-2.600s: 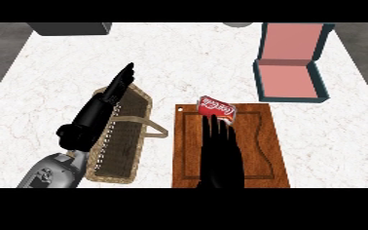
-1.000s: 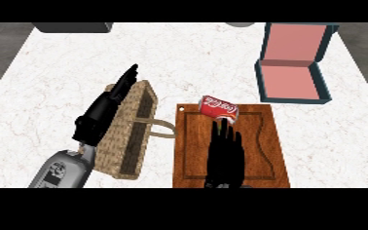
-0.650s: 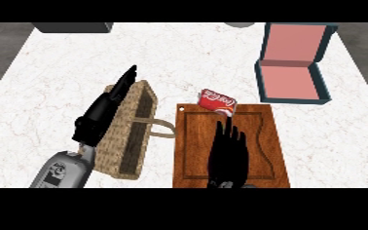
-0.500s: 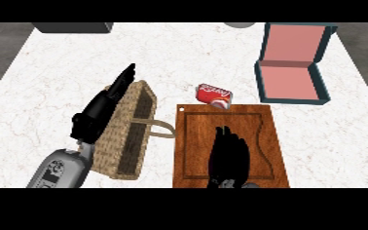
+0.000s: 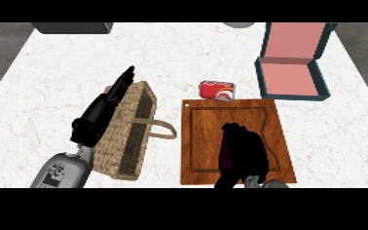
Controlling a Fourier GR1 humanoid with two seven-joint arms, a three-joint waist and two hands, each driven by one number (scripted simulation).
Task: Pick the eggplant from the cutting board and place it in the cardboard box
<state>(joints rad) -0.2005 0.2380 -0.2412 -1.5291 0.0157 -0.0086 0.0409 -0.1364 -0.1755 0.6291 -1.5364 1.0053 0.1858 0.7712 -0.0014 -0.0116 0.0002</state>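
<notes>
Eggplant (image 5: 227,148): dark purple, lying on the cutting board (image 5: 205,146), low on its near half. My right hand (image 5: 248,151) is down over it, fingers curled round it, so most of it is hidden; only a dark purple strip shows along the hand's left edge. Hand clenched on the eggplant, both still on the board.

Cutting board: brown wood, lies under and around my right hand, reaching away from me past the fingertips.

Red soda can (image 5: 217,89): on its side on the marble counter (image 5: 179,53), just beyond the board's far edge, ahead and slightly left of my right hand. Apart from the hand.

Box (image 5: 291,75): teal outside, pink inside, lid standing open at the back. Ahead and to the right of my right hand, off the board's far right corner.

Wicker basket (image 5: 129,126): long, with a loop handle, just left of the board, between my two hands.

Left hand (image 5: 104,109): fingers straight, released, holding nothing, lying along the basket's left rim. Grey forearm trails back toward me.
</notes>
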